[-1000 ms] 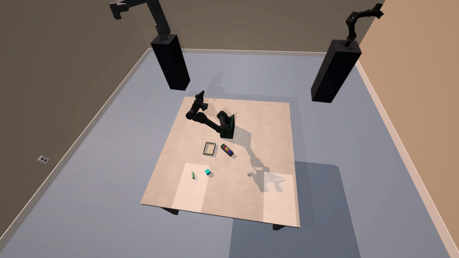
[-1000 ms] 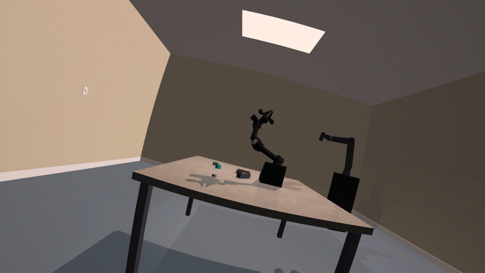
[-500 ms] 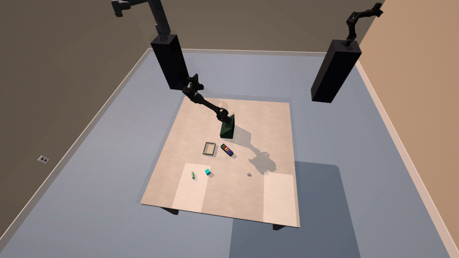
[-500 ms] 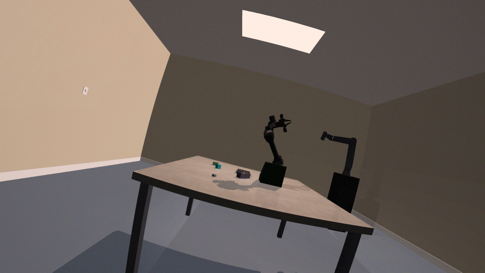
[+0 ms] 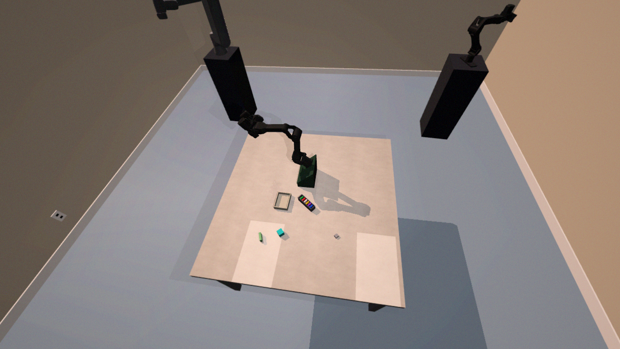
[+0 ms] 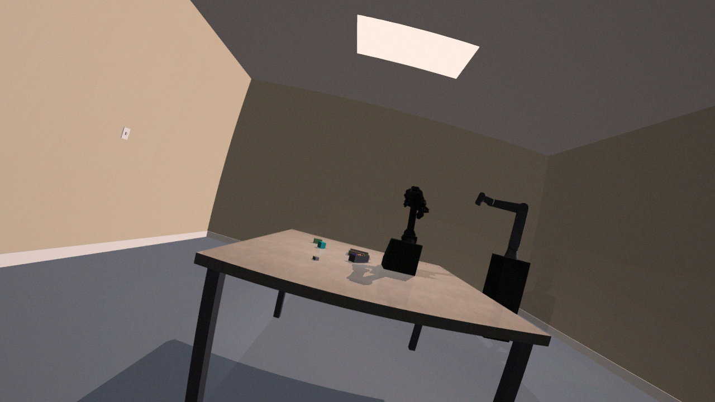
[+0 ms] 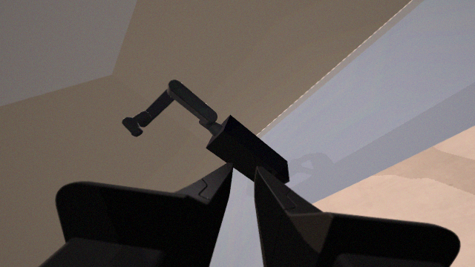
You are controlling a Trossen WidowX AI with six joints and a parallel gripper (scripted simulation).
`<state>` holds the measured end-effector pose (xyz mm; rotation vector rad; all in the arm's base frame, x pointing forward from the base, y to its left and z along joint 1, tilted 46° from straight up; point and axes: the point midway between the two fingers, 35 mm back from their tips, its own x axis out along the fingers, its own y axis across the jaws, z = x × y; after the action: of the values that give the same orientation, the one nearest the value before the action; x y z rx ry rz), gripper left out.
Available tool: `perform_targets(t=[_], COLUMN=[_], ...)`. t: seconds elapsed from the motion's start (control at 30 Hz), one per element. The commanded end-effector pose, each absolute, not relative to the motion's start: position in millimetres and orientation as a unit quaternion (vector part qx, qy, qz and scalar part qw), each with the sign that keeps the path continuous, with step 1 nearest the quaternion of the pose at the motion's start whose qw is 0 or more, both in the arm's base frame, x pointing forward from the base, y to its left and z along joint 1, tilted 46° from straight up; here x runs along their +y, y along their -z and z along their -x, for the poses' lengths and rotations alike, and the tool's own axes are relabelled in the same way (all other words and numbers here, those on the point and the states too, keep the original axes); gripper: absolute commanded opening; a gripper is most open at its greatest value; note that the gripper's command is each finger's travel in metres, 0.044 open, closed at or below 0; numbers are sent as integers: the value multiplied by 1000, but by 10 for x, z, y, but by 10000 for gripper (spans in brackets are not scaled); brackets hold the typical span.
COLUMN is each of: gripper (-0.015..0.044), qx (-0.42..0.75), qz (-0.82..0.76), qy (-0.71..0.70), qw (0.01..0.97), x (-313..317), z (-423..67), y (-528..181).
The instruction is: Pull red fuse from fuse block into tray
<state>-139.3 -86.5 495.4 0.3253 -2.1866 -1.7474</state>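
The black fuse block (image 5: 304, 204) (image 6: 358, 255) lies near the middle of the table (image 5: 355, 195) and holds a row of coloured fuses. The red fuse (image 5: 303, 199) sits among them in the block. The grey open tray (image 5: 276, 200) lies just left of the block and looks empty. My gripper (image 5: 242, 118) (image 7: 243, 170) is far from both, raised high beyond the table's back left corner and pointing away toward a black pedestal. Its fingers stand a little apart with nothing between them.
The arm's dark green base (image 5: 306, 174) (image 6: 401, 255) stands behind the block. A green cylinder (image 5: 260, 236), a teal cube (image 5: 280, 232) (image 6: 322, 244) and a small grey cube (image 5: 336, 236) (image 6: 314, 258) lie nearer the front. Two black pedestals (image 5: 229, 82) (image 5: 453, 95) stand beyond the table.
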Motion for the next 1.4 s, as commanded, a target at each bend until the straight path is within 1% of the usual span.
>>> perform_targets(t=[0.0, 0.13, 0.3, 0.47, 0.6, 0.8, 1.0, 1.2, 1.3, 1.37], gripper=[74, 74, 74, 74, 74, 74, 74, 74, 74, 74], qx=[-700, -618, -498, -367, -255, -83, 99, 252, 323, 350], qz=[-177, -240, -302, -342, -355, -345, -292, -223, -183, -162], qy=[660, 699, 734, 750, 751, 730, 680, 613, 575, 559], qw=[210, 269, 350, 432, 494, 584, 665, 715, 729, 733], x=[-1443, -1999, -2525, -2813, -2867, -2655, -2144, -1509, -1159, -1015], z=[1203, 850, 238, -484, -1080, -1907, -2554, -2882, -2933, -2931], y=[-4764, -4511, -4117, -3655, -3242, -2583, -1889, -1241, -915, -787])
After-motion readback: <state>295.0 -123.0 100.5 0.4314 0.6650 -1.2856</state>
